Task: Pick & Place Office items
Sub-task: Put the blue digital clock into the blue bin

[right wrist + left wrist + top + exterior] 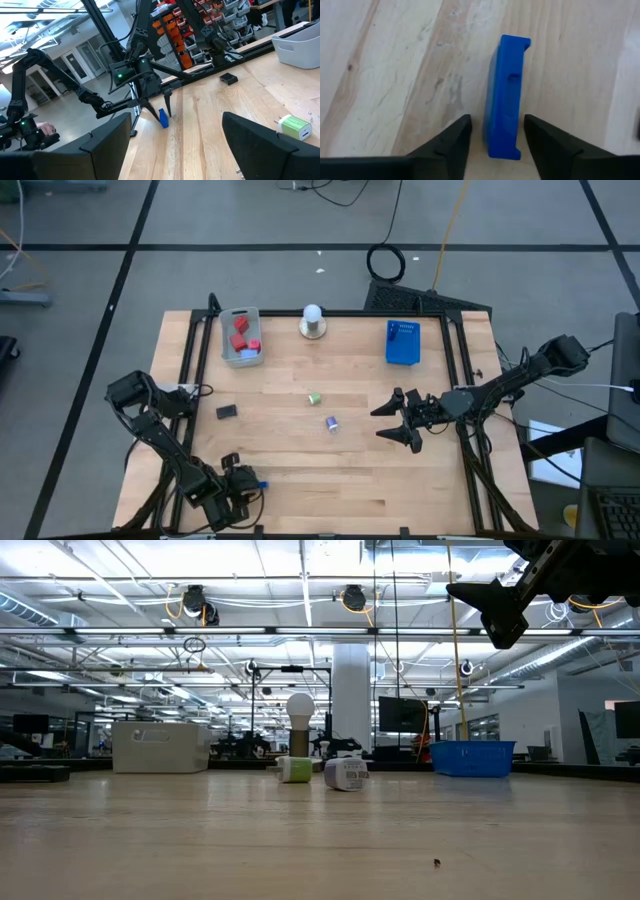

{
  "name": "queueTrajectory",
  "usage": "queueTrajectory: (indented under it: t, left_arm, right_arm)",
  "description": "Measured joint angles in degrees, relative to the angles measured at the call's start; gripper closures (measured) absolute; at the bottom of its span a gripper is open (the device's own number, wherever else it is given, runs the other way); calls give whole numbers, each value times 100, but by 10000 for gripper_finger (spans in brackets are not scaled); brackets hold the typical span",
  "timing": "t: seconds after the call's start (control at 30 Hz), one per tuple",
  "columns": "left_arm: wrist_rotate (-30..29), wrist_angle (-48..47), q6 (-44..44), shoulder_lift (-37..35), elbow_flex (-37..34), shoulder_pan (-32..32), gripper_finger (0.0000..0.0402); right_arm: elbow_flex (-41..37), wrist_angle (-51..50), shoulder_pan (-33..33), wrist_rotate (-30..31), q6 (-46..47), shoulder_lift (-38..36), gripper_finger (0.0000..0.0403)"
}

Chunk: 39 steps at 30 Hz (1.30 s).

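Note:
A small blue block (505,95) lies on the wooden table near its front left corner, also seen as a blue block (262,483) from above. My left gripper (497,125) points steeply down over it, open, one finger on each long side of the block's near end, with a narrow gap on both sides. My right gripper (400,420) hangs open and level above the table's right half, holding nothing. Three more items lie on the table: a green-and-white one (314,398), a purple-and-white one (331,423) and a black one (227,411).
A grey tray (241,352) holding red blocks stands at the far left, a blue tray (403,343) at the far right, and a white ball on a grey base (313,315) between them. Black frame rails run along the table's sides.

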Motion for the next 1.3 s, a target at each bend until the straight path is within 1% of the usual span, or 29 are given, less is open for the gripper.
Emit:
queueTrajectory:
  t: [0.07, 0.23, 0.43, 0.53, 0.67, 0.83, 1.1, 1.23, 1.3]
  left_arm:
    - [0, -29, 11, 2, -6, 4, 251]
    - [0, -45, 46, 4, -11, 11, 344]
    - [-99, -22, 179, 9, -6, 59, 345]
    - [-42, -10, 216, 3, -5, 195, 345]
    - [24, -48, 572, -142, -13, 486, 345]
    - [-367, -128, 1232, -468, -37, 1102, 345]
    - [-435, -112, 2427, -1014, -24, 2334, 345]
    - [-488, 84, 3246, -1200, -19, 2989, 345]
    - [-490, 369, 3698, -1283, -19, 3321, 345]
  right_arm:
    - [0, 0, 0, -1, -2, 0, 101]
    - [0, 0, 0, 0, -12, 0, 101]
    - [0, 4, 0, 6, -222, 0, 101]
    - [0, 15, 0, 10, -450, 0, 101]
    - [0, 66, -45, 19, -794, 0, 101]
    - [0, 136, -296, 23, -1057, 0, 101]
    - [0, 133, -969, 6, -1101, 2, 101]
    - [0, 175, -1266, 4, -1235, 2, 101]
    - [0, 201, -1402, -4, -1270, 2, 101]
